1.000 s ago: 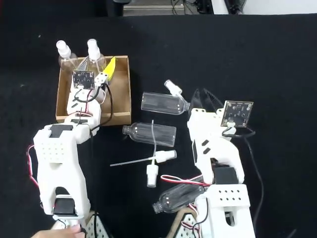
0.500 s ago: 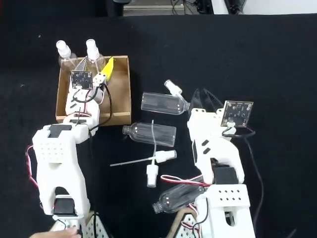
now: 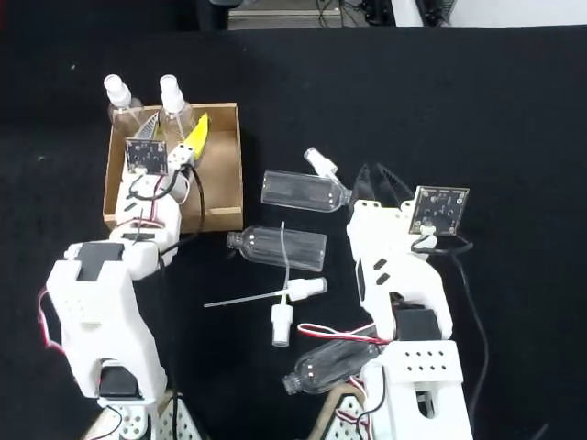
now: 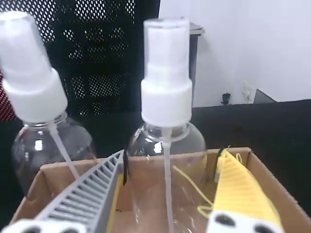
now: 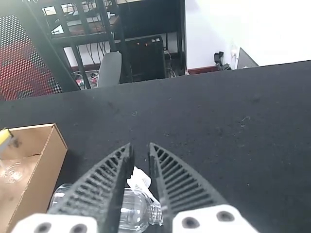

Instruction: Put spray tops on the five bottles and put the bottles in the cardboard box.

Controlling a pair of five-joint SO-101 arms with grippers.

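Note:
Two capped bottles stand upright at the far wall of the cardboard box (image 3: 220,170). One capped bottle (image 3: 174,108) (image 4: 165,145) stands inside, between the spread grey and yellow fingers (image 4: 238,189) of my left gripper (image 3: 179,128), which is open and not touching it. Whether the other capped bottle (image 3: 119,103) (image 4: 36,121) is inside or behind the wall, I cannot tell. An uncapped bottle (image 3: 298,190) (image 5: 138,208) and a loose spray top lie on the table under my shut, empty right gripper (image 3: 374,176) (image 5: 141,146). Another uncapped bottle (image 3: 275,247) lies nearer the front. Another uncapped bottle (image 3: 326,367) lies by the right arm's base.
Two other loose spray tops lie mid-table: one spray top (image 3: 307,289) has its tube pointing left, and the other spray top (image 3: 282,321) has its tube pointing away. A black cloth (image 3: 495,110) covers the table.
My left gripper has drawn back slightly toward the box's near side and has risen a little. A hand at the lower left edge is gone. The right arm has not moved.

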